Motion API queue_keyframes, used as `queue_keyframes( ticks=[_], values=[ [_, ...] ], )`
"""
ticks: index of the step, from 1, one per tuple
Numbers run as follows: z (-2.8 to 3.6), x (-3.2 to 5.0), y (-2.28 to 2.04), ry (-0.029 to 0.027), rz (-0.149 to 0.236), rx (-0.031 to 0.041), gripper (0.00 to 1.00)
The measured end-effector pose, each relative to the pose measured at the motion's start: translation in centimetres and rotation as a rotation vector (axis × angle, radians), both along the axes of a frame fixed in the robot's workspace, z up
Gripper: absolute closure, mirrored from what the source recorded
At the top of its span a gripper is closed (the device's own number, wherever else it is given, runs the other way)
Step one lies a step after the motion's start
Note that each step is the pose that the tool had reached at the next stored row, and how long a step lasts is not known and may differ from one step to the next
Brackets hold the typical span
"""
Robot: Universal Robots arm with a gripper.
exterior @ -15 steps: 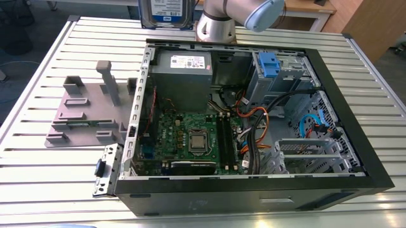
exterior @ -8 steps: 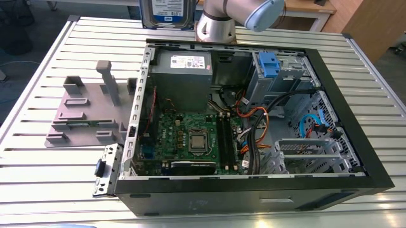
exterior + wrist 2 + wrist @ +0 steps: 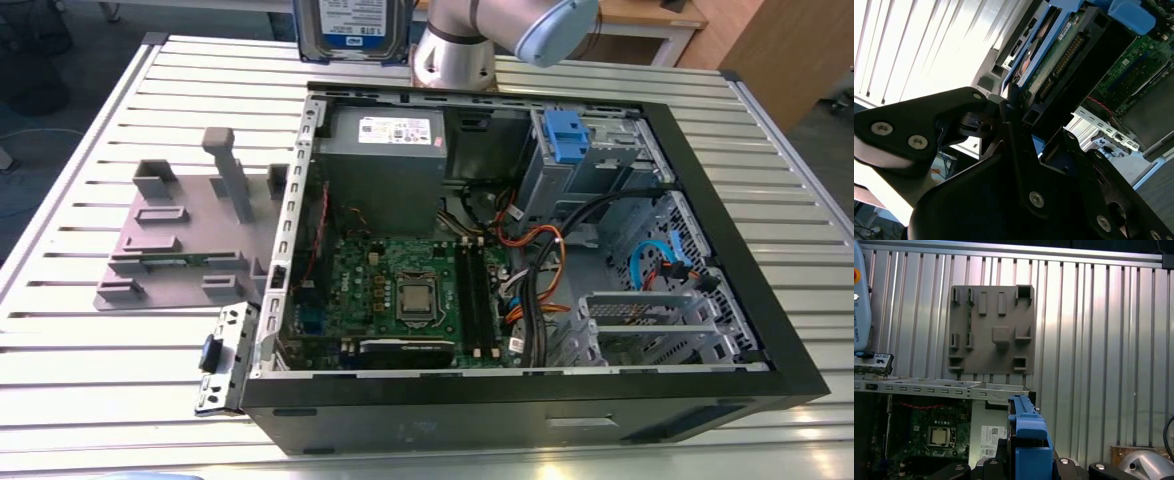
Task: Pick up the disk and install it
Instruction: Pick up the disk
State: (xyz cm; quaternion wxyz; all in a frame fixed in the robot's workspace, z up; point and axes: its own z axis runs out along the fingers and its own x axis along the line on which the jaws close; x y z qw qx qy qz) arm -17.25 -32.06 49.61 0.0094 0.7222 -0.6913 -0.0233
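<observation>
Disk [image 3: 352, 27]: held upright, off the surface, above the far edge of the open computer case [image 3: 534, 412]; white label with a blue lower band, print unreadable.
Gripper [image 3: 1030, 118]: fingers [image 3: 1010, 106] clamped on the disk's blue-bracketed edge.

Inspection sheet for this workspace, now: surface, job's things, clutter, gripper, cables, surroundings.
Surface: slatted metal table carrying an open PC case.
Job's things: disk in its blue bracket, held in the air beyond the case's far edge.
Clutter: grey fixture plate on the exterior view's left; small metal bracket at the case's corner.
Grippers: gripper, jaws shut on the disk.
Cables: orange leads and blue lead inside the case.
Surroundings: wooden furniture behind the table.
</observation>
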Motion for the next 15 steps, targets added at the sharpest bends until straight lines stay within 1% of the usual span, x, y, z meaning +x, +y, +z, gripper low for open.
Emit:
queue_keyframes(
  ticks=[3, 5, 15],
  values=[
    [0.01, 0.0, -0.08, 0.0001, 0.0, -0.0002, 0.63],
    [0.0, 0.03, -0.25, 0.0, 0.0, -0.0001, 0.63],
    [0.0, 0.07, -0.43, 0.0, 0.0, 0.0, 0.63]
  ],
)
